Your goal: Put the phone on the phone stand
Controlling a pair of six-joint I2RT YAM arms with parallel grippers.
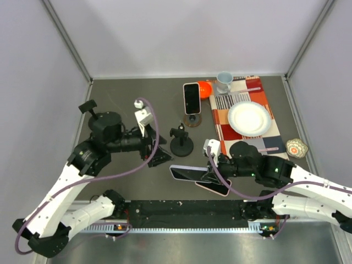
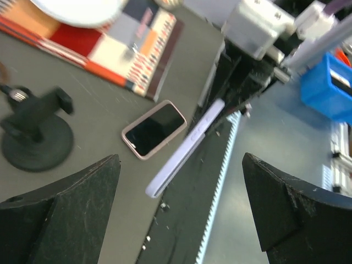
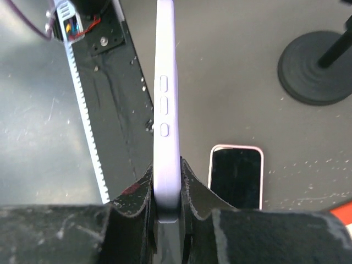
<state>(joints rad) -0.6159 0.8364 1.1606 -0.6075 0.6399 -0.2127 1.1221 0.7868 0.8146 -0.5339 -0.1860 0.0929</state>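
My right gripper (image 1: pixel 210 175) (image 3: pixel 166 190) is shut on one end of a lavender phone (image 1: pixel 185 173) (image 3: pixel 166 104), which it holds on edge well above the table, side buttons showing. The same phone (image 2: pixel 188 147) appears between my left gripper's (image 2: pixel 181 184) (image 1: pixel 158 155) wide-open jaws, well beyond the fingertips (image 2: pixel 66 209). The left gripper holds nothing. A black phone stand (image 1: pixel 181 144) (image 2: pixel 36 135) (image 3: pixel 316 63) with a round base stands mid-table, just behind the phone and to the right of the left gripper.
A pink-cased phone (image 1: pixel 215 187) (image 2: pixel 154 129) (image 3: pixel 236 176) lies flat under the right gripper. Another phone (image 1: pixel 191 98) leans upright on a wooden stand at the back. A patterned placemat (image 1: pixel 258 91) carries a white plate (image 1: pixel 250 118) and a cup (image 1: pixel 224 81). An orange object (image 1: pixel 205 88) sits beside it.
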